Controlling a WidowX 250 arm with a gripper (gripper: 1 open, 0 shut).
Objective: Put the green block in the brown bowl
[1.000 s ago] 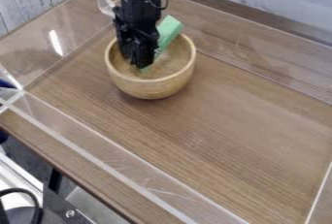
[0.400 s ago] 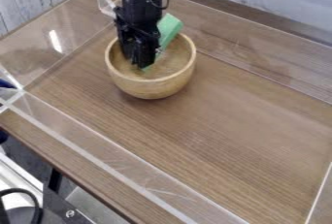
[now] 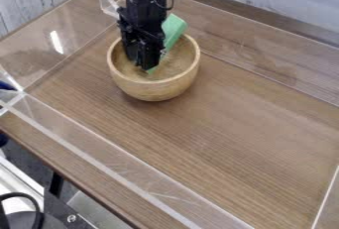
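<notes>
Placing step: gripper down inside the brown bowl, upper left of frame.
Jaws read fully closed; green block leans on the bowl's far rim beside the arm, grip on it unclear. Next likely release, then lift straight up. Table open to lower right; clear wall along edges.

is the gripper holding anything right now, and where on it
The gripper, shut and reaching into the brown bowl, appears to hold the green block by its lower end.
</notes>
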